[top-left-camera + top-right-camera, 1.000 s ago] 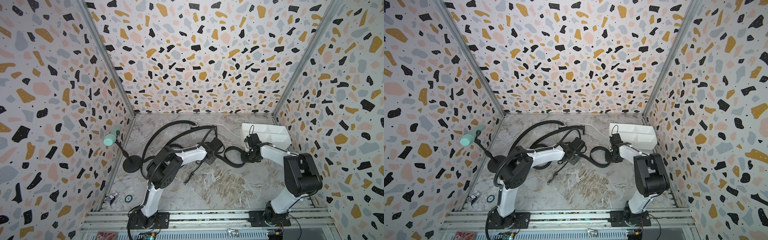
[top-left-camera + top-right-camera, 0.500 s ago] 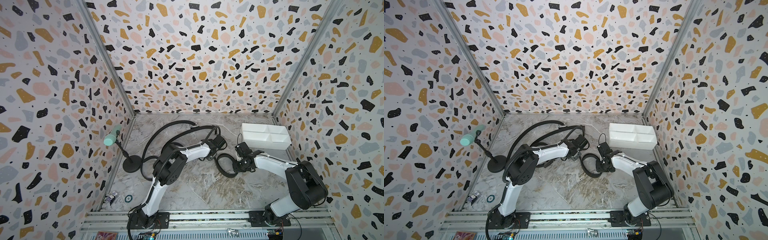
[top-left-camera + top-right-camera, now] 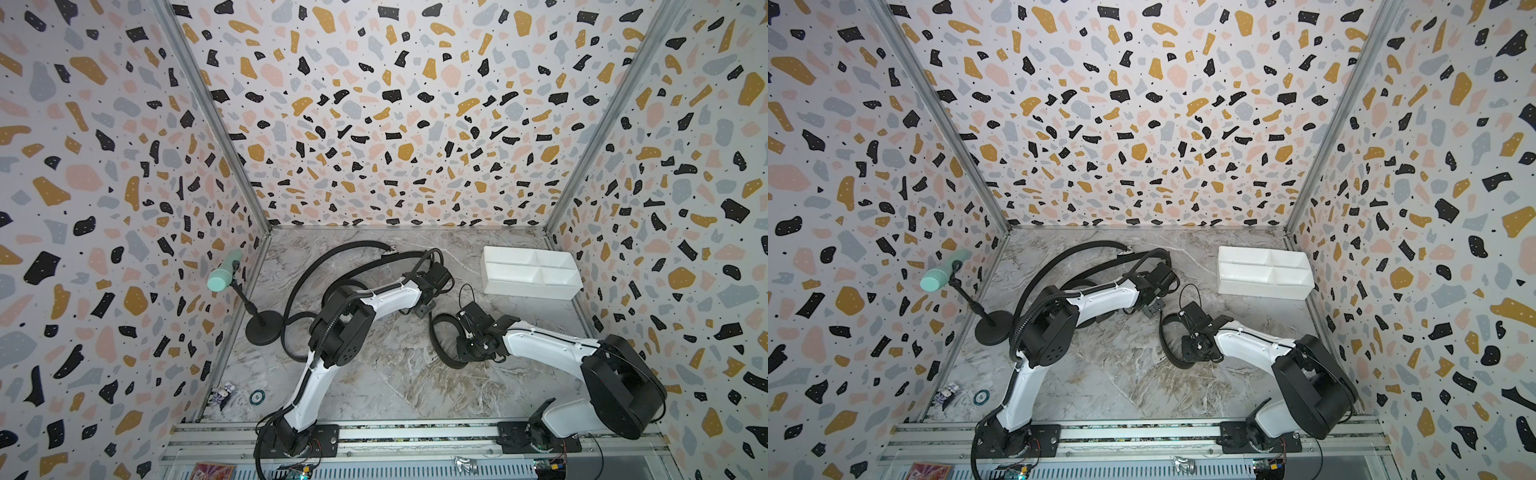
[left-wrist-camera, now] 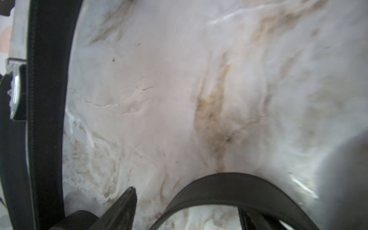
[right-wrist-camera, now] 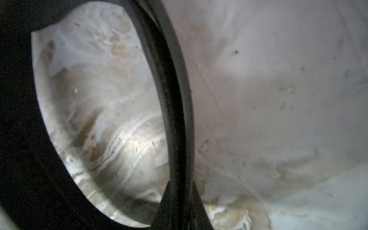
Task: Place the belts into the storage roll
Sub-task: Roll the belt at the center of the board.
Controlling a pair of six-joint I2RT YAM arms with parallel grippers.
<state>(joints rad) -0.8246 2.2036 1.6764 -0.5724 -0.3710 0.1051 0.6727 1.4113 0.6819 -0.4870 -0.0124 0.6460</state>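
R gripper (image 5: pixel 179 203) pinched shut on looped black strap belt (image 3: pixel 436 343), in front of white compartmented plastic tray (image 3: pixel 528 287), off its L end. Loop's long axis runs approx across tray's length. L gripper (image 3: pixel 426 309) jaws apart, gripping nothing, farther from tray.

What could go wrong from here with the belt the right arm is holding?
One: the right gripper pinches the curled belt at a single spot, so the loose loop may spring open or catch on the wall of the white tray. Two: the other belts lie in loops right beside the left arm, and the open left gripper may drag them when it moves.
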